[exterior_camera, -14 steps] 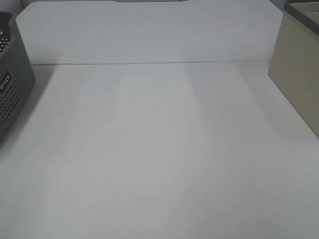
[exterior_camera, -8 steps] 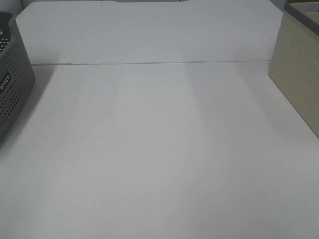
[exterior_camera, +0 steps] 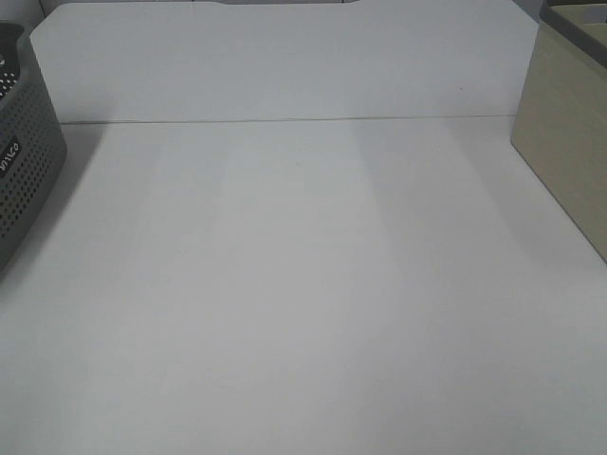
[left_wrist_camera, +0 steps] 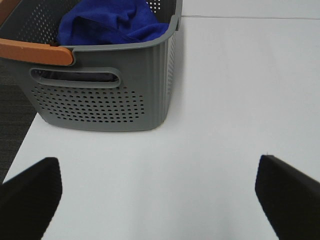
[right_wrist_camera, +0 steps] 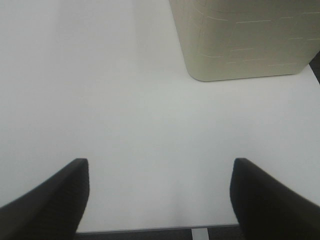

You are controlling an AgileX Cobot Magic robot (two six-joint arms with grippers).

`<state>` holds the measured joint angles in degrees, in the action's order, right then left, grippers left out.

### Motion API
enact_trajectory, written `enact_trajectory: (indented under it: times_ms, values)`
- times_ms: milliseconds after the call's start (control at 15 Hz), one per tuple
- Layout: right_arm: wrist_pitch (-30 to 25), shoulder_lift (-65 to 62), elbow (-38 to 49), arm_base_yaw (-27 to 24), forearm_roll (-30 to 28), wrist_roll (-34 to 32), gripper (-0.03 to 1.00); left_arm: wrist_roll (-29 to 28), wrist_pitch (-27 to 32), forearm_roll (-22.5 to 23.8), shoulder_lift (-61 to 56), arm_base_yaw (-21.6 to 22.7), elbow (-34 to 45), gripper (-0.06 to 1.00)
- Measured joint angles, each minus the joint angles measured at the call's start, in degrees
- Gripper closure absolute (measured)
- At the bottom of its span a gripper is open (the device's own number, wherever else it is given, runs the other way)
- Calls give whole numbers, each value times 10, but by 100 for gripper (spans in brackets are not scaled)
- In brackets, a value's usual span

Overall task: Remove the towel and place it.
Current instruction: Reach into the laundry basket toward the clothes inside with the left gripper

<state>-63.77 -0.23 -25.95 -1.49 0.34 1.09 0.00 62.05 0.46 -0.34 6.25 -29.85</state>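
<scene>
Left hand (left_wrist_camera: 157, 167), blunt black fingers (left_wrist_camera: 31, 197), right hand (right_wrist_camera: 160, 167), same black, seemingly matte finish

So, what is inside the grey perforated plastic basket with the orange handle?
A crumpled royal-blue plush towel lies inside the grey perforated plastic basket. The basket's wall covers the towel's lower part and the floor, so anything beneath it cannot be seen.

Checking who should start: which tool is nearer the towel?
Left. The left tool faces the grey basket holding the towel; the right tool faces the beige box on the opposite side.
</scene>
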Motion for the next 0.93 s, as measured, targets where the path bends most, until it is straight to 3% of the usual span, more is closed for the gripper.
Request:
enact_trajectory:
  times_ms: [600, 667, 733, 933]
  values:
    - [0, 0, 0, 0, 0, 0, 24, 21, -1, -1, 0, 0, -1, -4]
    - [0, 0, 0, 0, 0, 0, 24, 48, -1, -1, 0, 0, -10, -4]
    - [0, 0, 0, 0, 0, 0, 24, 131, 5, -1, 41, 0, -67, -4]
    - [0, 0, 0, 0, 0, 0, 24, 203, 50, -5, 170, 0, -182, -4]
